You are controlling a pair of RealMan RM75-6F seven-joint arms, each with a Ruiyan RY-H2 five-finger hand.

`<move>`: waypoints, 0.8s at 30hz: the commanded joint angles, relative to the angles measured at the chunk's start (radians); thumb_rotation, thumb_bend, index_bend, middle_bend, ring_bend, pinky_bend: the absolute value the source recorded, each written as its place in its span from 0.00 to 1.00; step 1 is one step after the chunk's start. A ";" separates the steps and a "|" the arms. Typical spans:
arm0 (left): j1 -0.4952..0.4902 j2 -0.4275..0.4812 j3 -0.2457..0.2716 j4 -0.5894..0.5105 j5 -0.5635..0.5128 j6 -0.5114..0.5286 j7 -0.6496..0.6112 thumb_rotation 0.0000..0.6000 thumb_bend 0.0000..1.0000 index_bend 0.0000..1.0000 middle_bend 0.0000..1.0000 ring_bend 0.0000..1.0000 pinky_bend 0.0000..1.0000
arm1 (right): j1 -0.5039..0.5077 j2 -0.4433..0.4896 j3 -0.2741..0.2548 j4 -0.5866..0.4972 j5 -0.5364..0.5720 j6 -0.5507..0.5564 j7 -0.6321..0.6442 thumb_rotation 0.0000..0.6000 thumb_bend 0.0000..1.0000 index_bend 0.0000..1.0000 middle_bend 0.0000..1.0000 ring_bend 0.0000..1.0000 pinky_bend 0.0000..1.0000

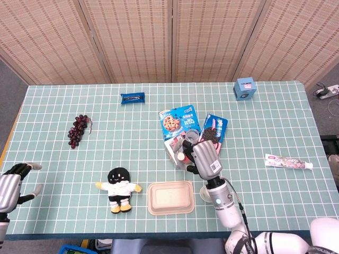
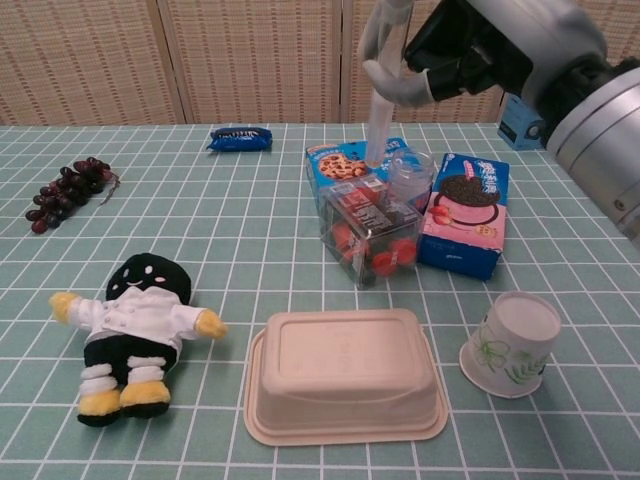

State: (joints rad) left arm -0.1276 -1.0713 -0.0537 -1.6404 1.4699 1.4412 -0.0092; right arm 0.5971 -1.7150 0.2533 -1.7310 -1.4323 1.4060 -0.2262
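Head view: the right hand [image 1: 204, 157] hangs over the clear plastic box of red snacks [image 1: 177, 150], which sits on the green checked counter [image 1: 106, 159] between the blue cookie packet [image 1: 176, 120] and the beige lidded tray [image 1: 170, 197]. The left hand [image 1: 11, 180] sits at the counter's near-left edge, fingers apart, holding nothing.

Chest view: the right hand [image 2: 470, 50] is raised above the box [image 2: 370, 235], fingers curled in, holding nothing; the paper cup [image 2: 512, 345] stands on its rim nearby.

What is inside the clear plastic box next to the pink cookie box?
The clear plastic box shows red round pieces, possibly tomatoes, low down and dark wrapped packets above. The label and packets hide its far side. The pink cookie box stands beside it.
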 commanded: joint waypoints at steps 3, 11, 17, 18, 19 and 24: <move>0.001 0.001 0.000 -0.001 0.001 0.002 -0.003 1.00 0.30 0.42 0.34 0.28 0.44 | -0.019 0.030 -0.028 -0.053 -0.002 -0.030 0.083 1.00 0.51 0.77 1.00 1.00 1.00; 0.001 0.003 0.001 -0.002 0.005 0.002 -0.006 1.00 0.30 0.42 0.34 0.28 0.44 | -0.043 0.094 -0.045 -0.144 0.010 -0.083 0.274 1.00 0.51 0.78 1.00 1.00 1.00; 0.000 0.003 0.001 -0.003 0.002 0.000 -0.005 1.00 0.30 0.42 0.34 0.28 0.44 | -0.066 0.155 -0.058 -0.210 0.026 -0.123 0.415 1.00 0.51 0.78 1.00 1.00 1.00; 0.000 0.003 0.002 -0.003 0.002 -0.001 -0.004 1.00 0.30 0.42 0.34 0.28 0.44 | -0.069 0.164 -0.062 -0.217 0.028 -0.128 0.428 1.00 0.51 0.78 1.00 1.00 1.00; 0.000 0.003 0.001 -0.003 0.002 -0.001 -0.003 1.00 0.30 0.42 0.34 0.28 0.44 | -0.072 0.174 -0.067 -0.222 0.029 -0.134 0.437 1.00 0.51 0.78 1.00 1.00 1.00; 0.000 0.002 0.002 -0.003 0.003 0.000 0.005 1.00 0.30 0.42 0.34 0.28 0.44 | -0.084 0.212 -0.093 -0.238 0.021 -0.151 0.416 1.00 0.51 0.78 1.00 1.00 1.00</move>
State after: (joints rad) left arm -0.1277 -1.0694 -0.0517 -1.6437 1.4726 1.4409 -0.0046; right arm 0.5169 -1.5098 0.1668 -1.9681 -1.4078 1.2576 0.2043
